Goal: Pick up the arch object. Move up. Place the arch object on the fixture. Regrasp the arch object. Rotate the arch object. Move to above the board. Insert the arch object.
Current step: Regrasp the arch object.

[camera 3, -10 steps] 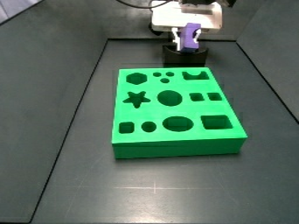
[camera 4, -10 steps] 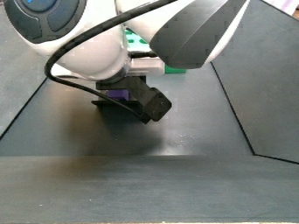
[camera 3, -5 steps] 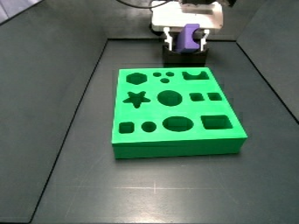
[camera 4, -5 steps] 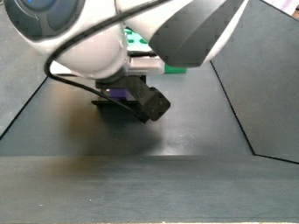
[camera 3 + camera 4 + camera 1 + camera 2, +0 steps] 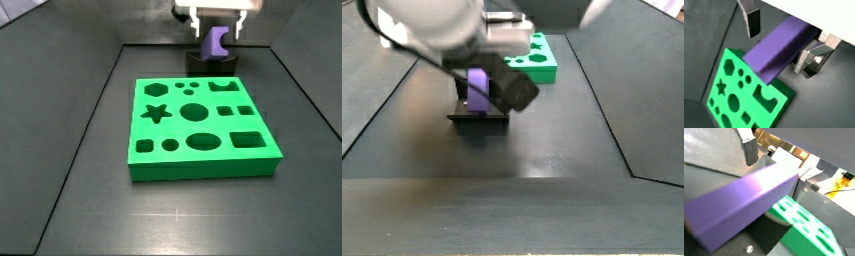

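The board [image 5: 205, 128] fills mid-frame; beyond it, at upper centre, the arch object [image 5: 217, 42] stands upright in the fixture [image 5: 211, 63]. The hand [image 5: 218, 20] above appears released, fingers [image 5: 751, 21] clear. Regrasp squarely, without tipping the block. Since earlier, the hand has risen.

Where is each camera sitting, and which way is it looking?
Wrist view: on the arm, looking down past a silver finger at the purple block and green board.
Wrist view: same spot, closer to the block.
Side view: at the board's near end, facing the black fixture and gripper.
Side view: behind the fixture, the arm filling the top.
All show the block.
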Available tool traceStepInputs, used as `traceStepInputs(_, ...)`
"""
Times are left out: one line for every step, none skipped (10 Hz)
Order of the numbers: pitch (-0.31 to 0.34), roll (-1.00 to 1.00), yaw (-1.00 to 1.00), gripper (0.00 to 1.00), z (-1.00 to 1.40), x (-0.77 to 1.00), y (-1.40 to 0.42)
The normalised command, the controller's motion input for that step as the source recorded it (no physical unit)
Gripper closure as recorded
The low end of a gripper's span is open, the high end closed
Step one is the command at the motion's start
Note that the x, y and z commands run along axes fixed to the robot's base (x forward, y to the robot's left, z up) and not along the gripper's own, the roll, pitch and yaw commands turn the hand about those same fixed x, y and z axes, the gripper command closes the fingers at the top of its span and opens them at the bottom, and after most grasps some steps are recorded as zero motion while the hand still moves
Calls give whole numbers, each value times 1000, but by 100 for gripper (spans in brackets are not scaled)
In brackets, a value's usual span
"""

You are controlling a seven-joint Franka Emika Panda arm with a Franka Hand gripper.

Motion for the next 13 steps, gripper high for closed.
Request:
traceStepInputs(45,29,-24,0,722,-36,13)
traceStepInputs(39,33,-27,0,467,-37,11)
traceStepInputs(33,33,-29,0,277,-36,11)
traceStepInputs(52,1000,31,0,972,-13,-1000)
traceStepInputs(52,1000,31,0,939,-5,-1000)
traceStepInputs(43,1000,31,0,929,-33,-1000)
traceStepInputs(34,1000,29,0,878,-79,-1000)
traceStepInputs(29,1000,29,0,664,-77,-835)
traceStepInputs(27,1000,29,0,343,-54,-583)
traceStepInputs(25,1000,29,0,115,-31,-385)
traceStepInputs(24,1000,29,0,41,-14,-257)
traceStepInputs(25,1000,29,0,48,-14,-21)
traceStepInputs(22,1000,30,0,31,-7,-37)
